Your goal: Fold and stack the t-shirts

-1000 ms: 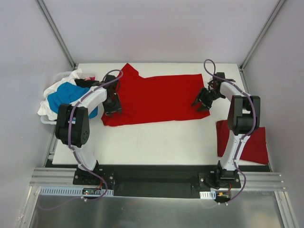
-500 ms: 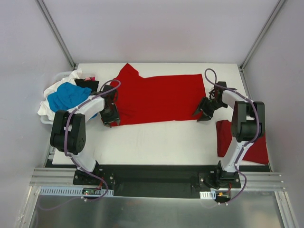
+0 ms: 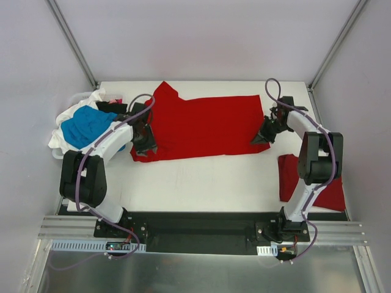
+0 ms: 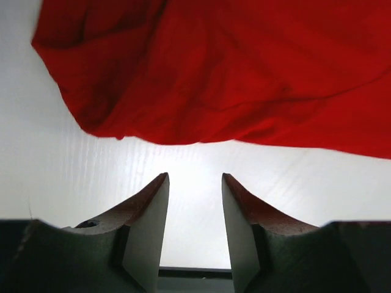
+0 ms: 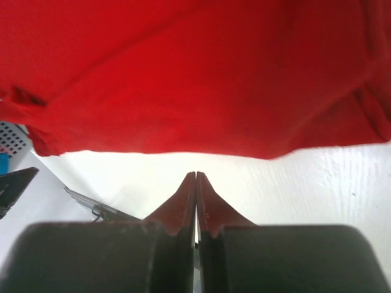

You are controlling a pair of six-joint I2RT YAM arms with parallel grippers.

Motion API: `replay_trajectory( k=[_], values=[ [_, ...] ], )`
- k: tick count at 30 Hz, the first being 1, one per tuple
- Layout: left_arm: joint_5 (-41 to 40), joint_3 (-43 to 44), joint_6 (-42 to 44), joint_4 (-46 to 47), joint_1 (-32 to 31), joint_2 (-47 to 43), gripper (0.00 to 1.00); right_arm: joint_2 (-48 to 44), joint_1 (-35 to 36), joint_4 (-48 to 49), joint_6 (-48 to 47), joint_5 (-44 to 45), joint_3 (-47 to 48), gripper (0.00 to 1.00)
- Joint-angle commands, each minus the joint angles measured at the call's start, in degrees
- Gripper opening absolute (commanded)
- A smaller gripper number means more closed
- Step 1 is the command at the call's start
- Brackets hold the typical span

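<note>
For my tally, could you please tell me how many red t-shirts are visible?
2: a spread red t-shirt mid-table; a folded red t-shirt at the right edge, possibly a stack. The mixed clothes pile at left may hide more.

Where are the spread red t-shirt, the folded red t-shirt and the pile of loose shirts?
spread red t-shirt point(image 3: 201, 125): top view, middle of its body.
folded red t-shirt point(image 3: 330, 188): top view, its uncovered right half.
pile of loose shirts point(image 3: 85, 125): top view, the blue shirt on top.
</note>
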Motion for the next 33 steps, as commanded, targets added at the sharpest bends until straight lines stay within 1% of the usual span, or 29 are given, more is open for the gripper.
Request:
replay_trajectory(
  k=[1,2,3,4,7,11,14,17,26,30,31,33],
  values=[
    [-2.71,8.09,1.55,-1.51,-0.22,2.65,0.36,1.38,1.79,-2.8,-0.43,0.76,5.82,0.01],
    [-3.14,9.4,1.73,-1.6,-0.22,5.01,0.18,1.56,2.05,-2.98,-0.35,1.55,6.1,0.01],
    [-3.5,9.85,1.73,-1.43,-0.22,6.17,0.02,1.74,2.49,-2.9,-0.26,2.95,6.19,0.01],
    [-3.94,10.37,1.73,-1.51,-0.22,7.4,0.0,1.83,2.76,-2.81,-0.26,3.66,6.19,0.01],
    [-4.82,12.22,2.95,-0.81,-0.22,12.93,0.0,3.05,3.02,-2.28,-0.08,5.33,6.45,0.01],
    [-4.56,14.07,4.01,0.15,-0.22,16.27,0.0,5.95,2.94,-2.19,-0.35,6.04,7.33,0.01],
    [-3.59,13.11,3.84,1.38,-0.22,17.51,0.0,6.92,2.76,-2.19,0.18,5.86,7.07,0.01],
    [-2.62,9.96,3.4,2.79,-0.22,16.82,0.0,6.67,2.76,-1.23,0.88,5.25,5.58,0.01],
    [-2.45,1.6,3.57,4.9,-0.22,12.16,0.0,3.24,2.85,2.2,1.76,4.98,-3.83,0.01],
    [-2.09,0.36,3.14,5.34,-0.22,12.07,0.0,3.06,2.93,2.21,2.2,5.07,-4.27,0.01],
    [-2.09,0.27,2.96,5.52,-0.22,11.98,0.0,3.06,2.94,2.03,2.29,5.42,-4.19,0.01],
    [-2.09,0.62,2.96,5.95,-0.22,11.89,0.0,0.61,4.15,2.38,1.33,9.97,-4.18,0.01]
  ],
)
